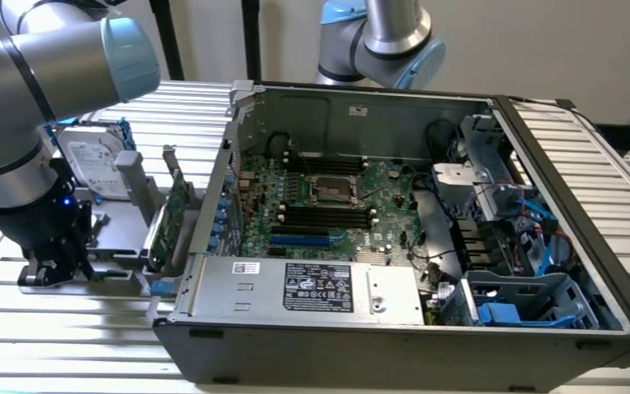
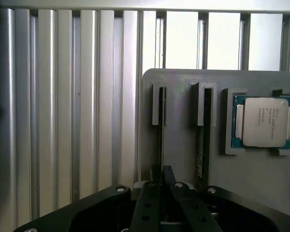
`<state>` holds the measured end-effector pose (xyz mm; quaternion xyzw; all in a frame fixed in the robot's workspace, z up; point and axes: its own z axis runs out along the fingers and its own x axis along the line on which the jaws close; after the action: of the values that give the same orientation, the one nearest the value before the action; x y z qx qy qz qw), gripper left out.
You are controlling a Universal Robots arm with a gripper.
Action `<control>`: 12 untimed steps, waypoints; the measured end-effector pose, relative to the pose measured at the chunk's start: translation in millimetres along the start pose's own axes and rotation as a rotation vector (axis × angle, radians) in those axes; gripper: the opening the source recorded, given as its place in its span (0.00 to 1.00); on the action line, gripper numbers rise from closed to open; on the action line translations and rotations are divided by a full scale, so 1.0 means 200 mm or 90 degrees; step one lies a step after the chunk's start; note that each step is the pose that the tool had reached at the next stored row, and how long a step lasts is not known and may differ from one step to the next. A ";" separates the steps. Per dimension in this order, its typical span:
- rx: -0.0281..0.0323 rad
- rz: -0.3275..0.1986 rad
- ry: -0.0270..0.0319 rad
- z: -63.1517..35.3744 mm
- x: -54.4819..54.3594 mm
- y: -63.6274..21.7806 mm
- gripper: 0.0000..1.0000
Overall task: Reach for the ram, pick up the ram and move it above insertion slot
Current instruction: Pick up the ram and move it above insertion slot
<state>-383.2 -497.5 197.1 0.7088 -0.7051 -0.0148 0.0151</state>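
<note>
Closest in, the gripper is down over the grey holder. Its fingers are drawn close together on the near end of the ram, and by the look of it they are pinching its thin edge. The ram stands on edge in the holder slot farther from the processor. A second stick sits in the slot between the two.

The grip likely wants to be square across the board, not skewed. Any lift should run straight along the slot so the edge does not bind on the holder's walls or brush the second stick.

Beyond the holder lies the slatted counter. In the exterior view the gripper is low at that view's left, well apart from the open computer case and the memory slots on its board.
</note>
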 end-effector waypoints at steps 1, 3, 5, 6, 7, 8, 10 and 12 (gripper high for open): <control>0.0000 0.003 -0.0003 0.000 0.00 0.000 0.13; 0.0000 0.006 -0.0006 -0.001 0.00 0.000 0.13; -0.0002 0.007 -0.0006 -0.005 0.00 0.000 0.13; -0.0003 0.007 -0.0006 -0.008 0.00 -0.001 0.13; -0.0006 0.007 -0.0006 -0.012 0.00 -0.001 0.13; -0.0011 0.007 -0.0006 -0.018 0.00 -0.002 0.13; -0.0020 0.007 -0.0007 -0.028 0.00 -0.003 0.13; -0.0027 0.007 -0.0007 -0.038 0.00 -0.004 0.13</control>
<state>-382.0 -498.4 204.8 0.7048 -0.7091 -0.0166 0.0163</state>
